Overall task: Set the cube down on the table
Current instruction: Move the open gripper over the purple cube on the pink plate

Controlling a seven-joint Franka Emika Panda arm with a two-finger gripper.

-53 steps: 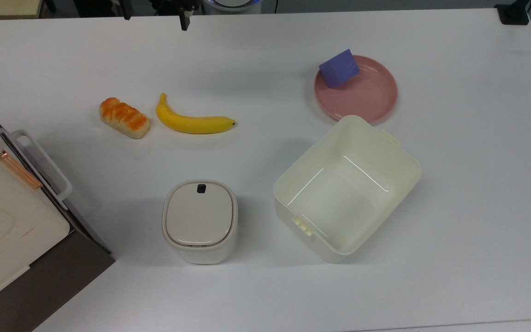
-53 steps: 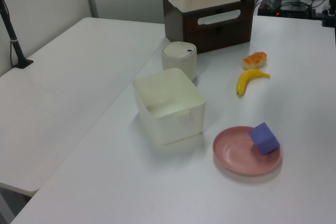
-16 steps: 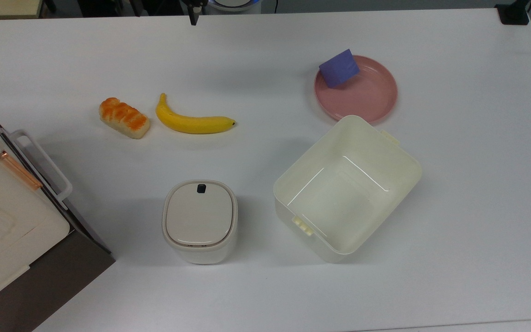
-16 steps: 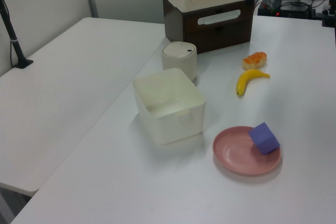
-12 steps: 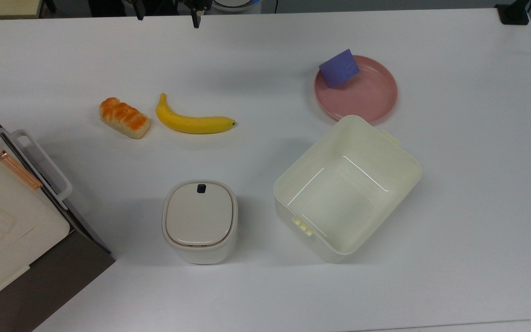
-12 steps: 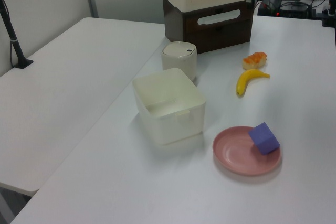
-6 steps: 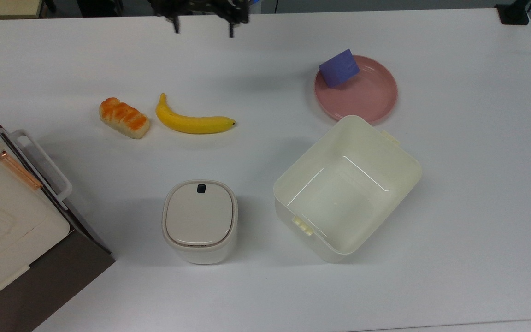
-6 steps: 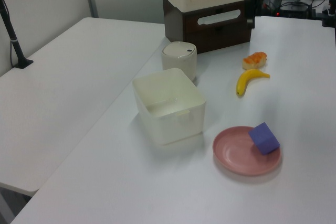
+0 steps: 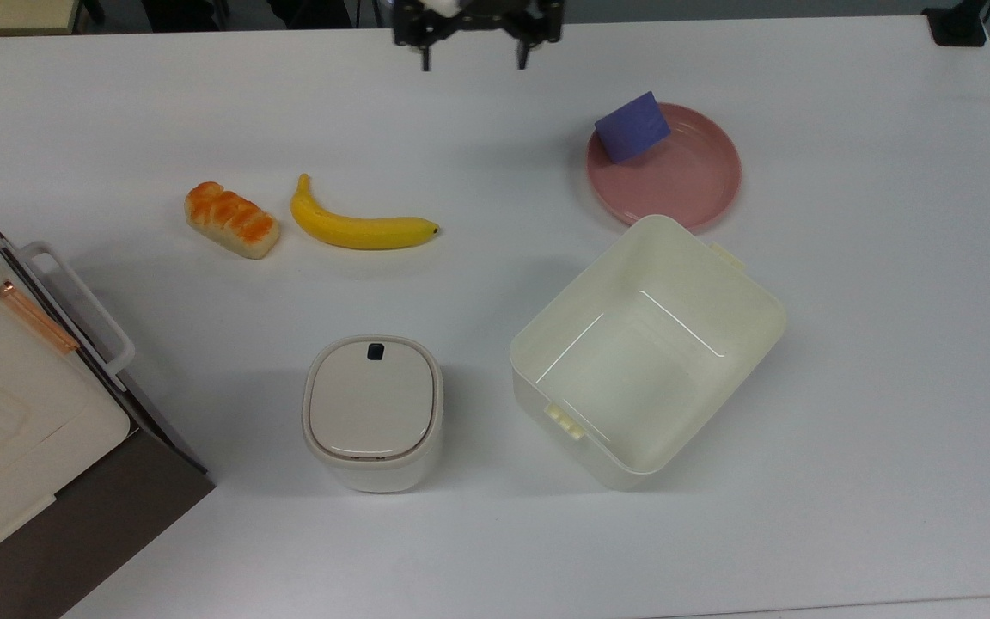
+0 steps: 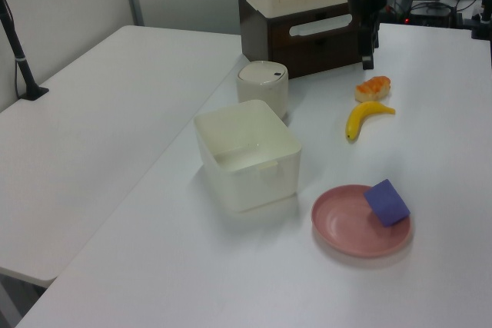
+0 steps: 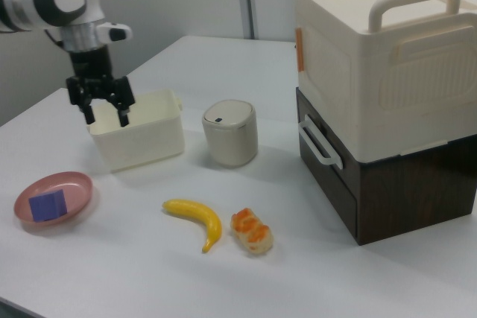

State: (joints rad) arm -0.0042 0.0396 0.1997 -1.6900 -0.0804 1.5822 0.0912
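Gripper (image 9: 472,60) hangs at the top view's upper middle, fingers spread apart, while the small periwinkle matte cube (image 9: 632,127) sits on the round pink plate (image 9: 684,176), upper right.

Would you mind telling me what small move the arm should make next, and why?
Probably carry the gripper toward the top view's right until it hangs over the cube. The gripper is open and empty, well off to the top view's left of the cube, which rests tilted on the rim of the pink plate, not yet on the table.
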